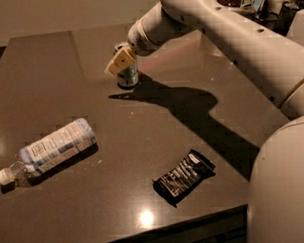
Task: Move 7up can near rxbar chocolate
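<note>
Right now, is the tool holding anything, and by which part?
Cannot tell. The tool is at the upper part of the can, which stands on the table; a firm hold does not show.

A capped clear plastic bottle [53,149] lies on its side on the dark table [45,72].

One high camera looks down across the table [55,207], gripper [122,63] at far centre.

The hand [122,61] sits at the 7up can [128,76] on the far tabletop [142,129]. Bare surface runs from there to the rxbar chocolate [184,176]; the lying bottle [50,149] stays well aside.
</note>
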`<state>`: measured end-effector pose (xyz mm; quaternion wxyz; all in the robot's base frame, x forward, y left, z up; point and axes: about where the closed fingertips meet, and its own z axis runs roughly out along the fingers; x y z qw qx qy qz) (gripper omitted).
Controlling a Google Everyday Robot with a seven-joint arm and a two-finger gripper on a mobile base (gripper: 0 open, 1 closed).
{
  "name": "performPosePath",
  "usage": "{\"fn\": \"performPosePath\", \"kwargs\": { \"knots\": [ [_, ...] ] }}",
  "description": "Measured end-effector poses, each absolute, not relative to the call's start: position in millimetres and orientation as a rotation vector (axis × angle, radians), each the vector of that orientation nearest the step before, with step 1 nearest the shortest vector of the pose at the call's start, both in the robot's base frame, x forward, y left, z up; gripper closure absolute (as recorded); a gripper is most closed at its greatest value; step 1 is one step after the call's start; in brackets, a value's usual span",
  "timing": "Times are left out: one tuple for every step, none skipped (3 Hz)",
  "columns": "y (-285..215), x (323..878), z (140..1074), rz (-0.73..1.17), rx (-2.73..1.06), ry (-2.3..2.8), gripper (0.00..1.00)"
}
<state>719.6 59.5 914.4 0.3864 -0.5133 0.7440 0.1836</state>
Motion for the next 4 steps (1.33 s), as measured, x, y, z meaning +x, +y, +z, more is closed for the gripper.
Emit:
{"fn": "performPosePath", "kwargs": {
  "knots": [
    [58.2, 719.5, 914.7, 0.486, -1.312, 1.895, 0.41],
    [52.5, 703.2, 916.0, 0.533, -1.333, 1.886, 0.64],
    [38.8, 671.4, 926.1, 0.581, -1.354, 1.858, 0.87],
    [8.3, 626.5, 942.6, 0.61, -1.362, 1.821, 1.0]
  ]
}}
